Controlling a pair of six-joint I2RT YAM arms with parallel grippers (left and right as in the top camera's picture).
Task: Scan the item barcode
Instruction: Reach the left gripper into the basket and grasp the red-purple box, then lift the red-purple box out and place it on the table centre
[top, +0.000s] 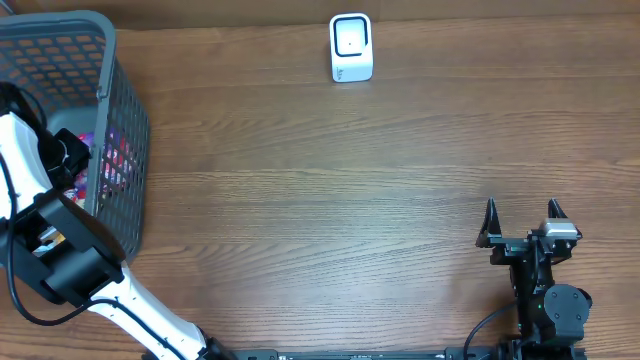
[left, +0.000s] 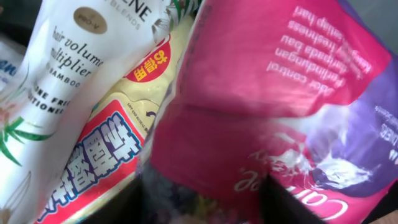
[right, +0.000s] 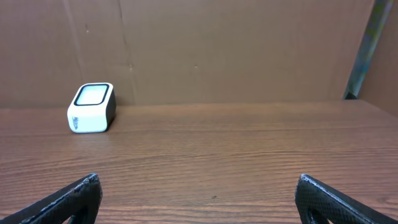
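- Down inside the grey mesh basket (top: 125, 130) at the table's (top: 320, 200) far-left corner, the left gripper (left: 205, 186) is nose-down among the groceries. The item has to be fished out before anything can be scanned.
- Left fingers (left: 283, 205) stand partway in, one on each side of the lower edge of a pink-and-purple pouch (left: 249, 112). I can't tell whether they actually pinch it or just bracket it.
- That pouch reads as the task item. It's in the basket, lying on top of the pile, well apart from the scanner.
- Look of it: a soft, glossy film pack, magenta fading to purple, with white print upside down to the wrist camera and "Com…" lettering near the bottom. It's creased, so I expect it to flop and fold when lifted. No barcode shows on the visible face.
- Neighbours: a white shampoo bottle (left: 56, 93) and a yellow-and-red packet (left: 118, 143) with Chinese characters both lie just beside the pouch, partly under it.
- The white barcode scanner (top: 351, 47) sits at the far centre of the table with its window facing up, so the barcode side will need to be turned down over it.
- The right gripper (top: 521, 210) is parked near-right with its jaws spread wide and nothing between them. It faces the scanner and is out of the left arm's way.
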